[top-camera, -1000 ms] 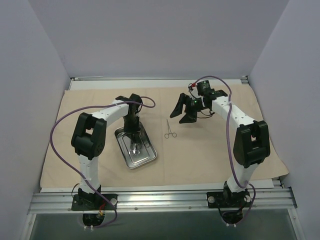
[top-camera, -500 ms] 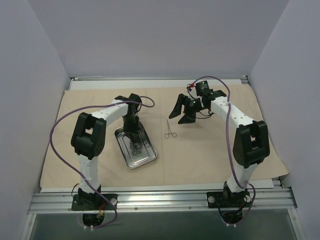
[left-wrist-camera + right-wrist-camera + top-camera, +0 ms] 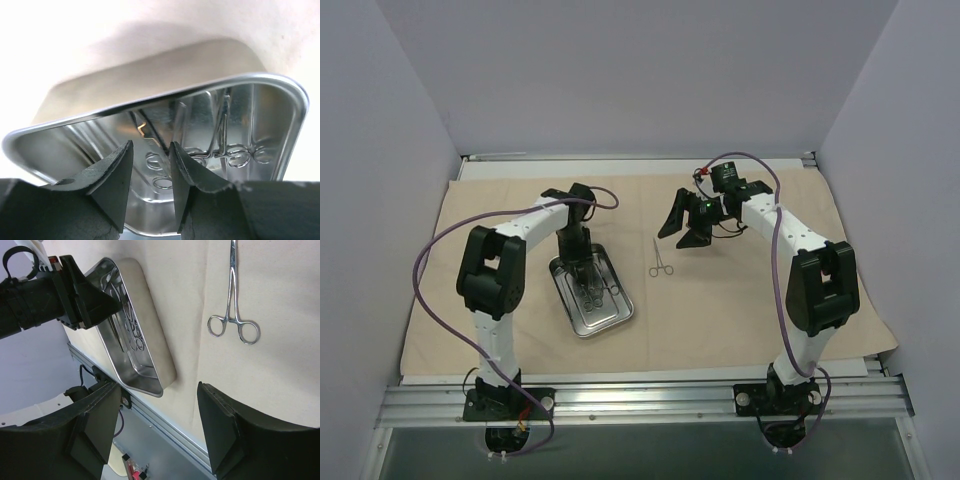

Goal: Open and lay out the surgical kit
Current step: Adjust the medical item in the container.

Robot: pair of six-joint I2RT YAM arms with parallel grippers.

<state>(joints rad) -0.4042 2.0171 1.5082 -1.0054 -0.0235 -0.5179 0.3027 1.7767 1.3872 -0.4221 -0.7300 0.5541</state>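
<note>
Cloth wrap (image 3: 740, 300) lies spread over the table. Left of centre, the steel tray (image 3: 606, 316) holds several forceps (image 3: 588, 290). The left gripper (image 3: 151, 146) hangs over the tray's far end, jaws slightly parted and empty. A lone forceps (image 3: 660, 258) lies at 2 o'clock from the tray. Beyond it, the right gripper (image 3: 675, 232) gapes wide, empty.

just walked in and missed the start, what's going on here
The large beige cloth wrap lies spread flat. The left fingers are down in the shiny rectangular steel tray, slightly apart and holding nothing, over the silver ring-handled forceps lying there. A lone forceps lies on the cloth beside the tray. The right fingers hover wide open above the cloth, empty.
</note>
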